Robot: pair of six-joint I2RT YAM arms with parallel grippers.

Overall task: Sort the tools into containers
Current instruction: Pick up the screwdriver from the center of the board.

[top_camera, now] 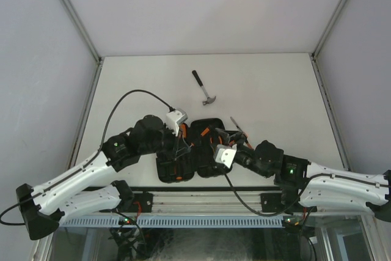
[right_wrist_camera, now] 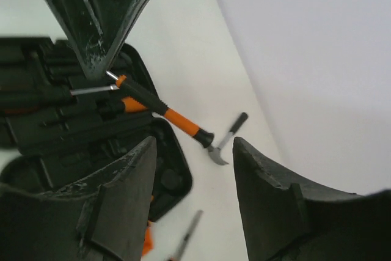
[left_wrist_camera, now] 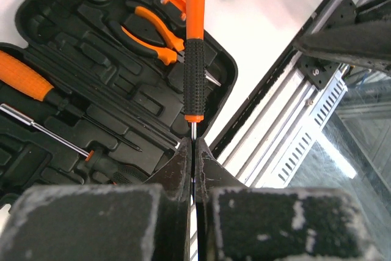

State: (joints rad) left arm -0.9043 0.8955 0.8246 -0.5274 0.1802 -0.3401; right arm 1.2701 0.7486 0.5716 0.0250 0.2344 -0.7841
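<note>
Over the open tool case [top_camera: 204, 166], at the near edge of the counter [top_camera: 269, 90], both my arms crowd together. The overhead camera hides the fingers under wrists and cables. From up there I get the layout instead. The hammer [top_camera: 204, 88] lies alone toward the far side of the counter, well apart from the case. A loose screwdriver [top_camera: 237, 123] lies just beside the case's right half.

My left wrist camera gives what the overhead cannot. The left claw [left_wrist_camera: 193, 151] is pinched fully together on the thin steel shaft of a black-and-orange screwdriver [left_wrist_camera: 194, 59]. Its handle sticks straight out beyond the fingertips, above the case's edge. Below it I see moulded slots holding the pliers [left_wrist_camera: 153, 32], a fat orange-handled driver [left_wrist_camera: 24, 77] and a slim screwdriver [left_wrist_camera: 43, 129] with a bare steel shaft.

My right wrist camera shows the same grip from the opposite side. The left fingers come down from the top, and the black-and-orange screwdriver juts out across the case rim, with the hammer beyond it on the white counter. The right claw [right_wrist_camera: 192, 151] stands parted with a clear gap. Counter, case rim and a loose tool's metal blade show between its fingers, and it has hold of nothing. Whether the gripped screwdriver touches the case, I cannot tell from any view.
</note>
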